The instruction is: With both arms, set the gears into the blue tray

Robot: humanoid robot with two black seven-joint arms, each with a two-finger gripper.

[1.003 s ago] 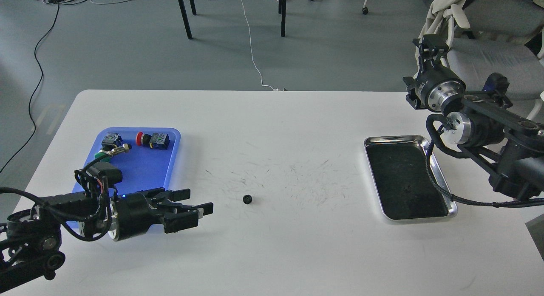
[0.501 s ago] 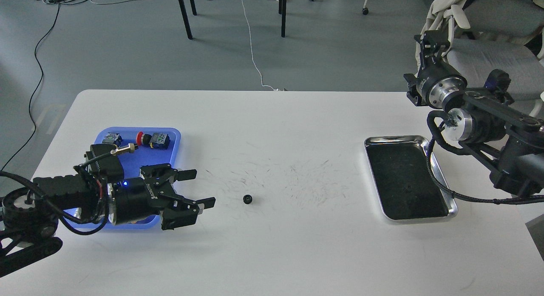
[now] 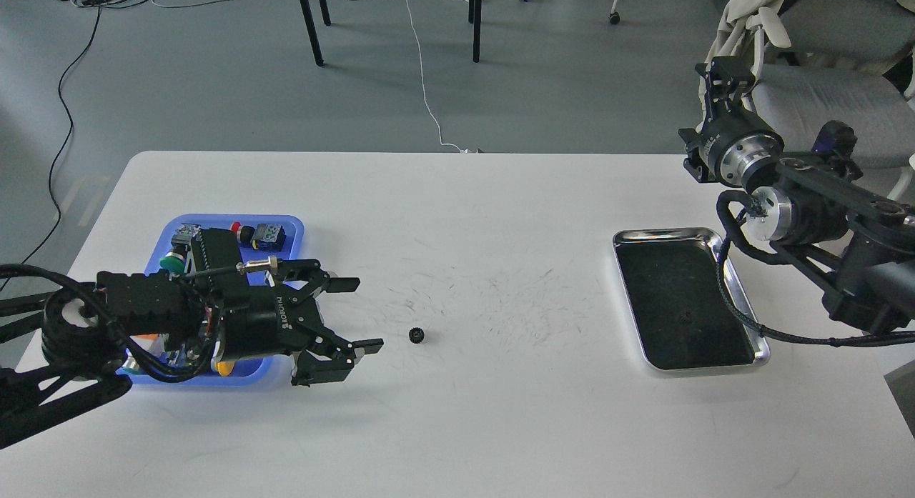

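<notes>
My left gripper [image 3: 354, 314] is hanging wide open, empty, left of the gear [image 3: 417, 334]; right gripper [image 3: 723, 75] open too.

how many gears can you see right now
1: the gear lies on the white table, just right of the open left end effector. Others may be hidden under the left arm over the blue tray.

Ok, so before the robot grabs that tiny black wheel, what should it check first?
1. Left gripper open: ok, fingers spread wide.
2. Gear free on the table, nothing touching it: ok.
3. Gear between the fingers: not ok, it lies just past the fingertips.
4. Room in the blue tray: cannot tell, the arm covers most of it.
5. Right gripper out of the way: ok, raised beyond the steel tray.
</notes>
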